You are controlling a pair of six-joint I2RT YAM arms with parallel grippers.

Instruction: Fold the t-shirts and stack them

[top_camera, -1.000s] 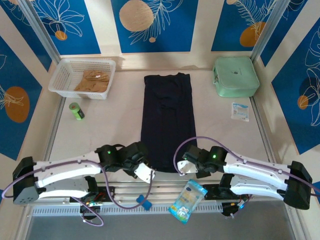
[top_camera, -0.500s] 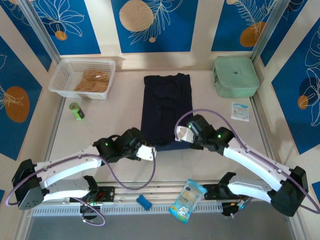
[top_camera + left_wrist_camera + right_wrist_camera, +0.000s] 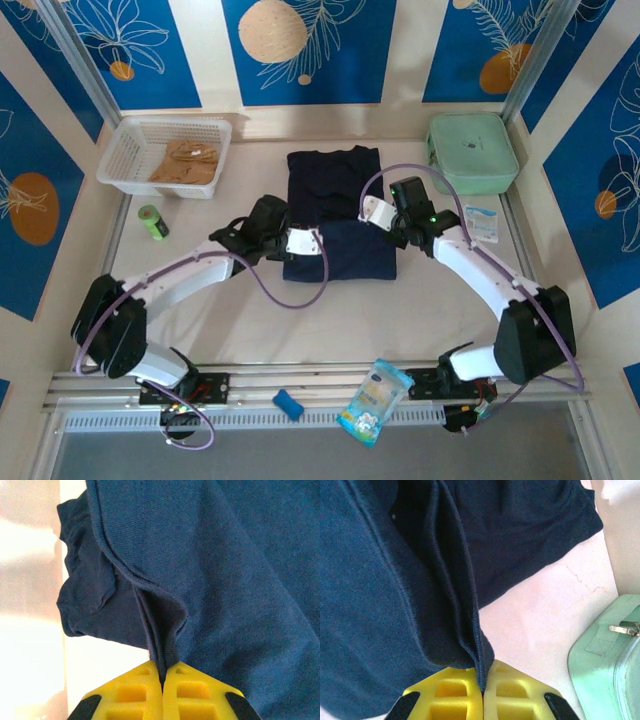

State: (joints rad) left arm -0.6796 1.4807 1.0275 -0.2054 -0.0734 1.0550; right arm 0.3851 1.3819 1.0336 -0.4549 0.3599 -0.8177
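Navy cloth is pinched in both hands. Nearest is bare worktop (image 3: 400, 310) ahead of the arm bases, then the fold line of the navy t-shirt (image 3: 340, 262), whose near half is doubled over itself. The left hand (image 3: 300, 241) grips the left hem corner; in the left wrist view its yellow fingers (image 3: 140, 692) are pressed together on a ridge of fabric. The right hand (image 3: 374, 212) grips the right hem corner the same way, clamped tight on a fold.

The shirt's long axis runs straight away from the bases, down the middle of the worktop. One hand sits at each side edge, roughly halfway along. The right hand is a bit farther out than the left, so the lifted hem lies slightly skewed. The collar end lies flat beyond both hands, dead ahead.

Likely next move: carry the hem farther along that axis toward the collar. The left hand needs more travel for the edges to meet square.

At far left, the tan t-shirt (image 3: 186, 162) lies in a white basket (image 3: 165, 124), well apart and nearer the left arm. At far right, a mint case (image 3: 472, 152) is just beyond the right hand.
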